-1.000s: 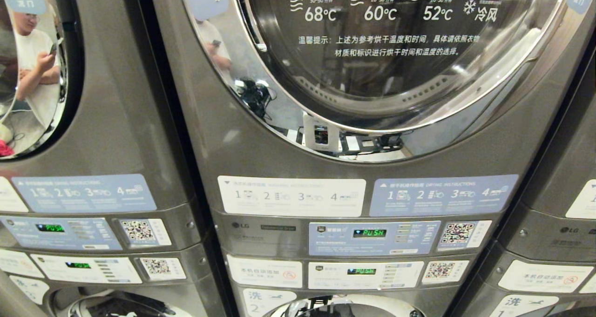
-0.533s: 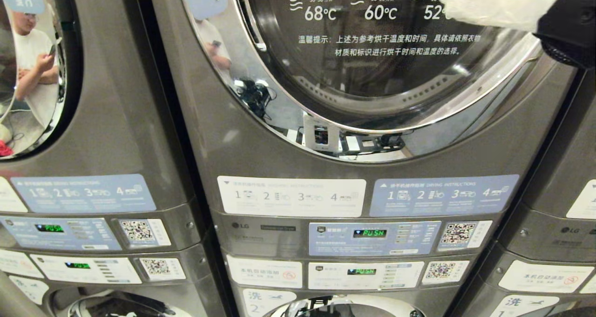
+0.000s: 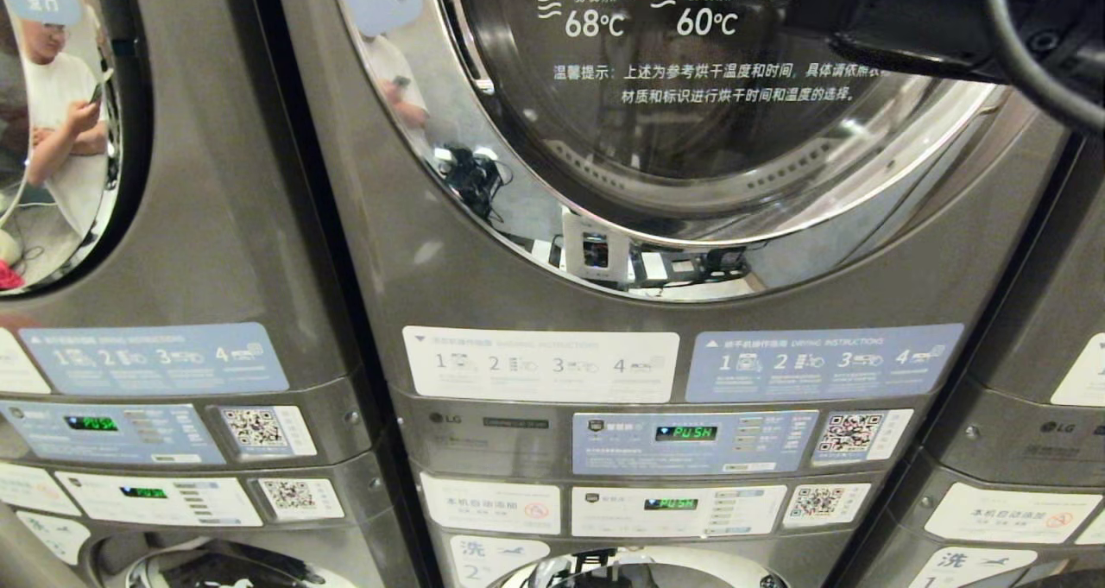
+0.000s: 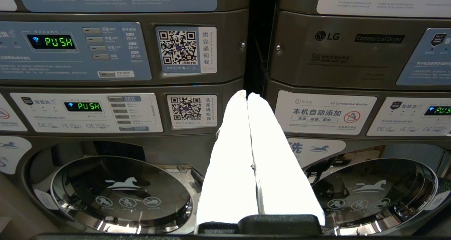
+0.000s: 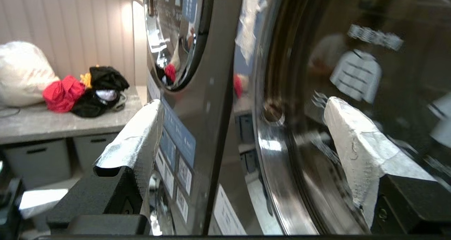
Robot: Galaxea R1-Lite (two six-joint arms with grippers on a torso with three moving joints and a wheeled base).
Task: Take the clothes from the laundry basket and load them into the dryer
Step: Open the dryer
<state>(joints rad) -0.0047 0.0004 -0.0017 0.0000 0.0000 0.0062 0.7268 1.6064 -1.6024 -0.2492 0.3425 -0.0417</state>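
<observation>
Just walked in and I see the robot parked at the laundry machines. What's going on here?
The robot faces a stacked LG machine, its dryer door shut. The right gripper is raised in front of that door with its fingers wide apart and nothing between them. The left gripper is shut and empty, pointing at the control panels lower down. No clothes are loaded yet; a pile of clothes sits on a counter off to the side.

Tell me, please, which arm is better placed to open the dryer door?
The right: its open claw is up beside the closed dryer door. The left claw is shut, low by the washer panels.
</observation>
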